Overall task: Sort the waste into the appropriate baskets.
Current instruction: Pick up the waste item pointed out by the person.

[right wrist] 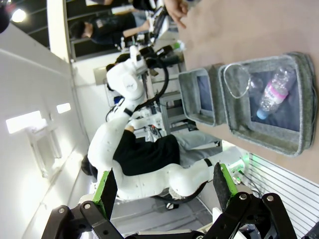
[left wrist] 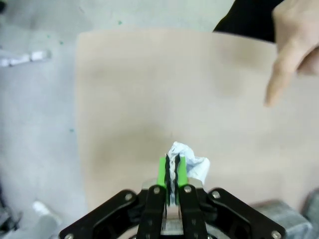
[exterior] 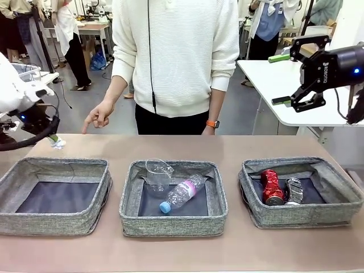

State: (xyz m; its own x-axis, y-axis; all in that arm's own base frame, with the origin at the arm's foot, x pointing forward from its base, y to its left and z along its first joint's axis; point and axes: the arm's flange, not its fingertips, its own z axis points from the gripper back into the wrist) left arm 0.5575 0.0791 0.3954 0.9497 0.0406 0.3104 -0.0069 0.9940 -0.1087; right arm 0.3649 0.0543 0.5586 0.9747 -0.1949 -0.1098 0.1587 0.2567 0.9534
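The left gripper (left wrist: 172, 172) pinches the small crumpled white paper ball (left wrist: 188, 160) at the table's far left corner, beyond the empty left basket (exterior: 54, 195). The right gripper (exterior: 284, 79) hangs raised at far right, jaws spread. The person's hand (exterior: 100, 116) points down nearby (index finger out). Bottle (exterior: 181, 194) and cup (exterior: 158, 173) lie in the middle basket (exterior: 173, 199), both cans (exterior: 273, 186) in the right basket (exterior: 301, 192)

The small crumpled white paper ball (left wrist: 187, 162) sits pinched between the left gripper (left wrist: 172, 172) pads, below and left of the person's pointing hand (left wrist: 291, 47).
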